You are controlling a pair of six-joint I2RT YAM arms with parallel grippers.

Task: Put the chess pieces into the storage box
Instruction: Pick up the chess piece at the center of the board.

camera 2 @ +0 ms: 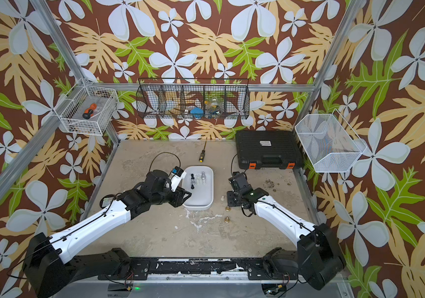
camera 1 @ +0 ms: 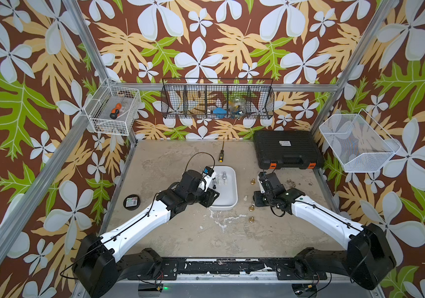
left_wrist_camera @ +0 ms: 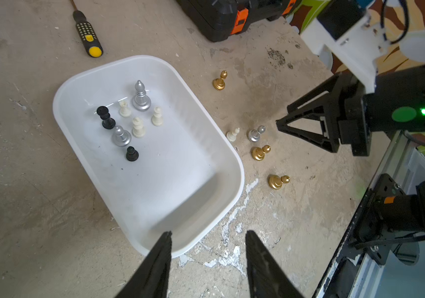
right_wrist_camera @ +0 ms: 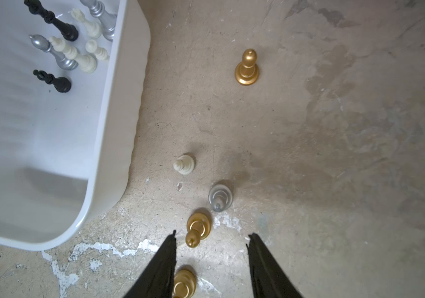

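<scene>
Storage box (left_wrist_camera: 170, 180) sitting mid tabletop (camera 1: 180, 232); seven chess pieces (left_wrist_camera: 141, 98) standing at its far end, five outside its right wall. Left gripper (left_wrist_camera: 209, 233) hovering over its near corner, right gripper (right_wrist_camera: 212, 234) over outside pieces; jaws apart, empty, both.

Your left arm (camera 1: 134, 222) reaches in from the near left corner of the worktop (camera 1: 193, 232) toward the middle. Its wrist is folded over, so the left gripper (left_wrist_camera: 207, 233) points down at a slant with its jaws parted. Your right arm (camera 1: 322, 219) comes in from the near right corner in a mirrored pose. The right gripper (right_wrist_camera: 212, 234) hangs low over the worktop, right of centre and aimed downward, its jaws parted too. The two grippers face each other across the middle without touching.
</scene>
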